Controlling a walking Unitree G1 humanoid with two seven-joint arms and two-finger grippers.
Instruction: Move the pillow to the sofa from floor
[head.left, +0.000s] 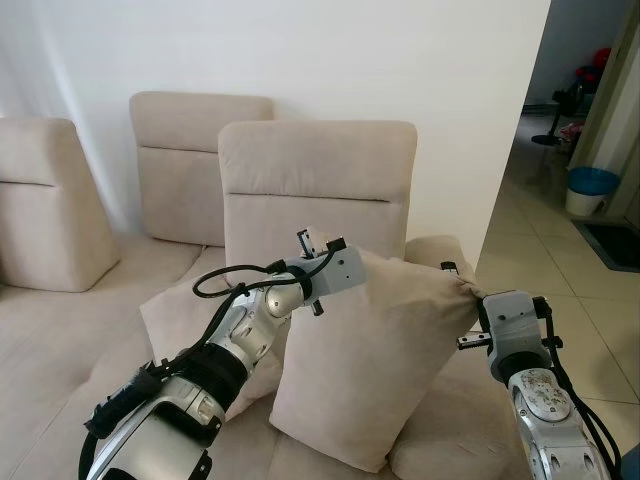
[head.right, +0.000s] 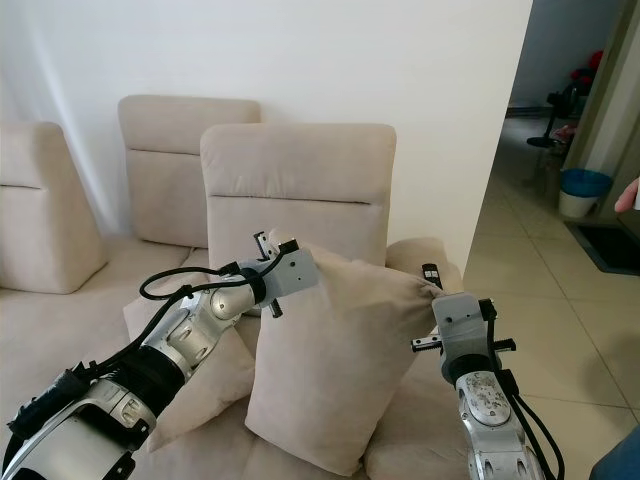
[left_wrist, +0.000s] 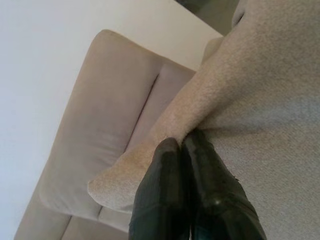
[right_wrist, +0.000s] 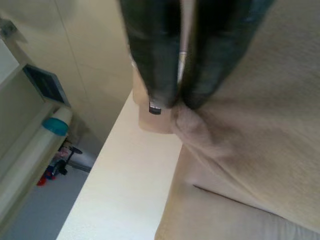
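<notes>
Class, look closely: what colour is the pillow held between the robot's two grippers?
The pillow is plain beige, matching the sofa; it shows best in the left eye view.

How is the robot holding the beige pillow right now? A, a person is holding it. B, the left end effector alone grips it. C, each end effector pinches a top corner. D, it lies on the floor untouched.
C: the left end effector is shut on one top corner of the pillow and the right end effector on the other, holding it upright over the sofa.
</notes>
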